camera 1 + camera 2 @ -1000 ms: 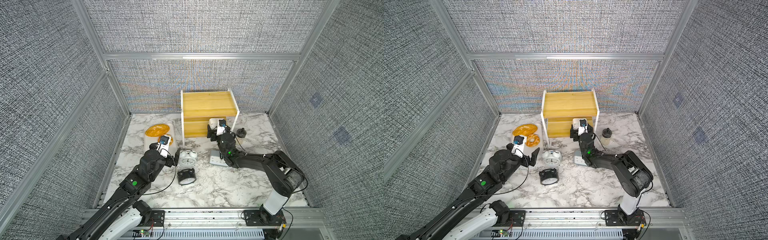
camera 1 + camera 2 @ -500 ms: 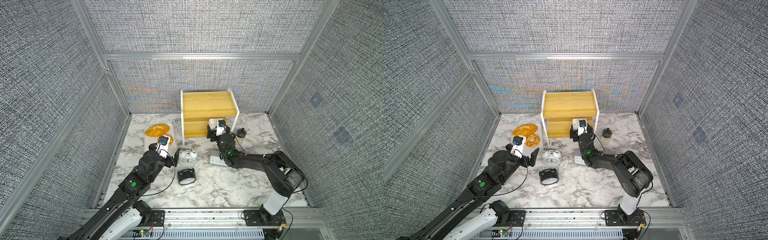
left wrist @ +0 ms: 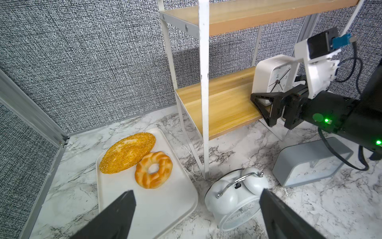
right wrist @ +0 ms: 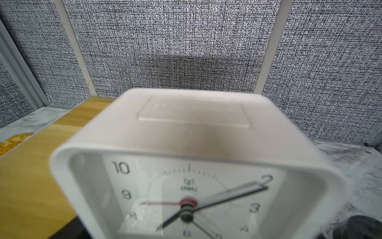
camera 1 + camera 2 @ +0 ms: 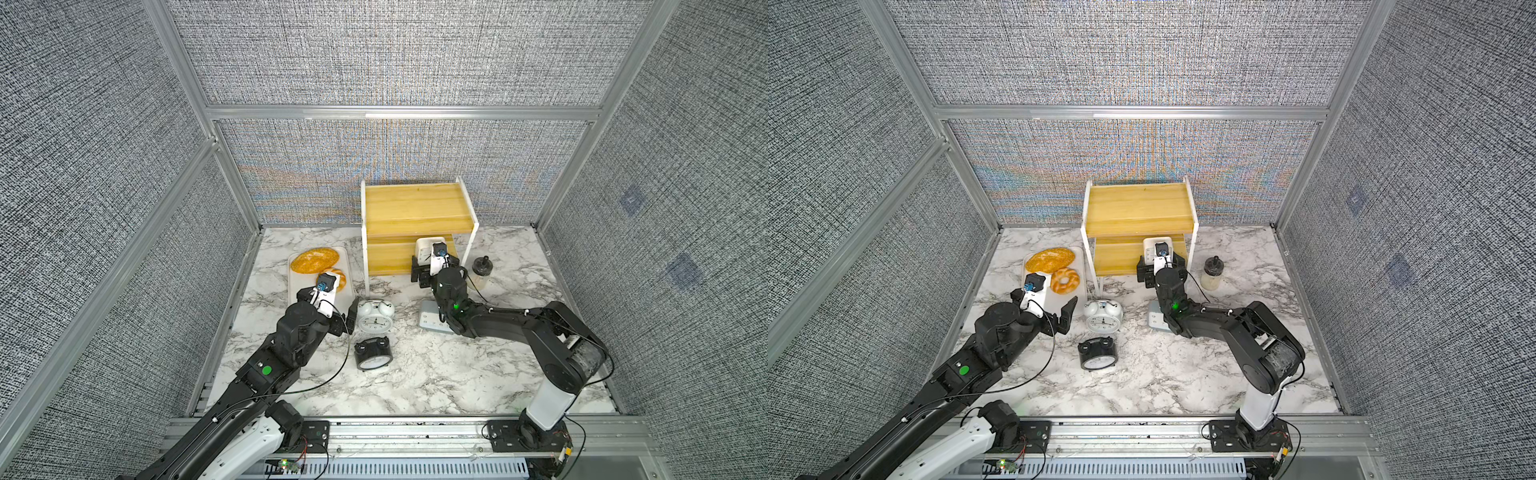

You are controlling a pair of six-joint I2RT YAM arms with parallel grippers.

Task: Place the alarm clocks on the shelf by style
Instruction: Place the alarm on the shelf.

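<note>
Marble tabletop [image 5: 415, 382]: small white square clock [image 3: 270, 76] stands on the shelf [image 3: 219, 103], lower board; right gripper [image 5: 434, 262] flanking it, grip or clearance indeterminable. Skewed withdrawal could topple it. Left gripper [image 3: 196, 191] gapes wide beside white twin-bell clock [image 3: 235, 202].

A white marble-patterned counter [image 5: 436, 374] fills the floor of a booth closed in by grey woven-textured walls [image 5: 395, 54] set in a silver aluminium frame [image 5: 399, 112]. Near the back corner of the counter lies a white rectangular tray [image 3: 165, 207] with rounded corners. On it rests an oval seeded loaf [image 3: 127, 153], golden brown, and a twisted ring-shaped bread [image 3: 153, 169] touching the loaf's side. Well apart from the tray, a small pale jar [image 5: 1213, 274] with a black knobbed cap stands upright on the marble. A metal rail [image 5: 415, 432] runs along the counter's front edge.
</note>
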